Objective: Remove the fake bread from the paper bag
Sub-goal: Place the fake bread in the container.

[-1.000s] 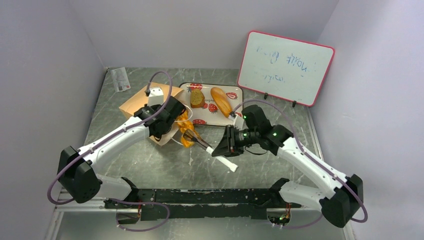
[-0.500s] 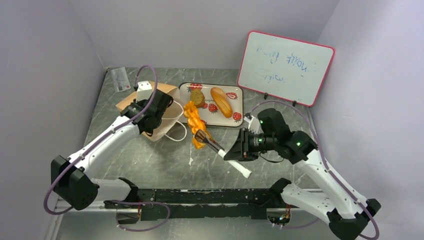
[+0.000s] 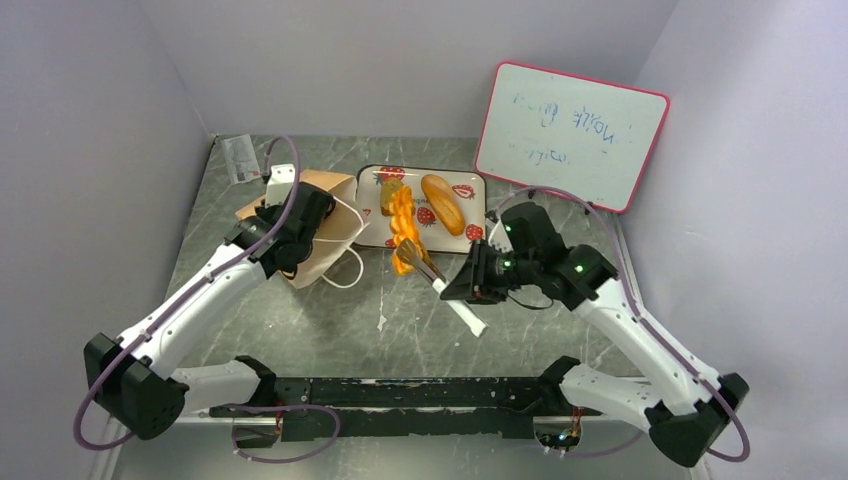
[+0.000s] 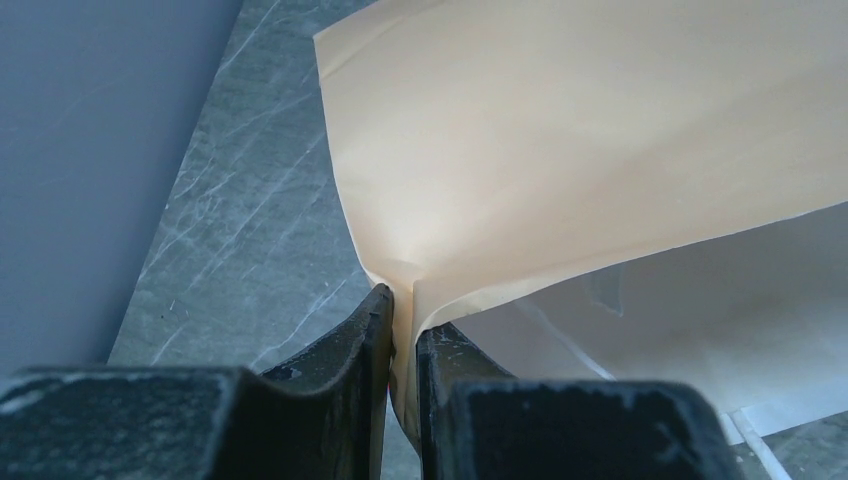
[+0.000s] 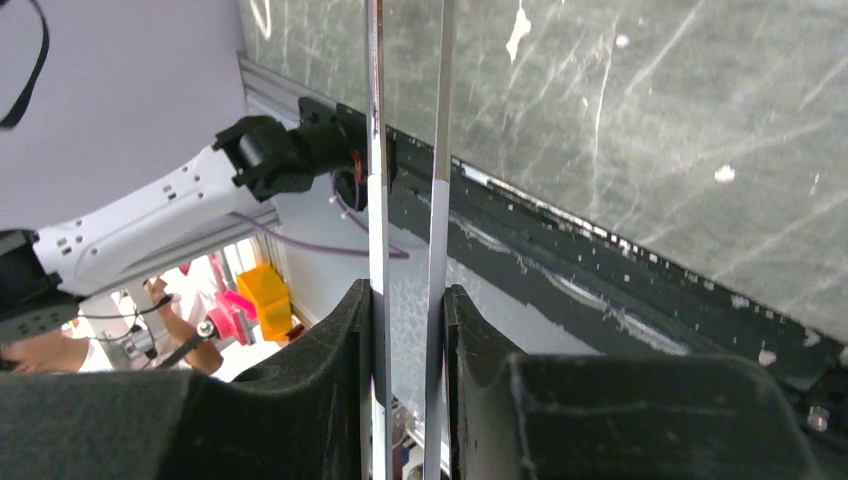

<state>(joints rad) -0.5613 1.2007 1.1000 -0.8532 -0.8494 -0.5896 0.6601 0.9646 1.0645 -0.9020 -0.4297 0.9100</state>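
Observation:
The tan paper bag lies on its side at the back left, its mouth facing right. My left gripper is shut on the bag's edge; the left wrist view shows the paper pinched between the jaws of that gripper. My right gripper is shut on slim silver tongs, whose two blades run between the fingers of that gripper. The tong tips hold a braided orange fake bread in the air at the tray's front left edge, outside the bag.
The white strawberry-print tray at the back centre carries an oblong loaf and a round brownish slice. A red-framed whiteboard leans against the right wall. A small card lies flat in the back left corner.
The right gripper carried the tongs and braided bread slightly right and back to the tray's edge. The left gripper shifted the bag slightly back and left.

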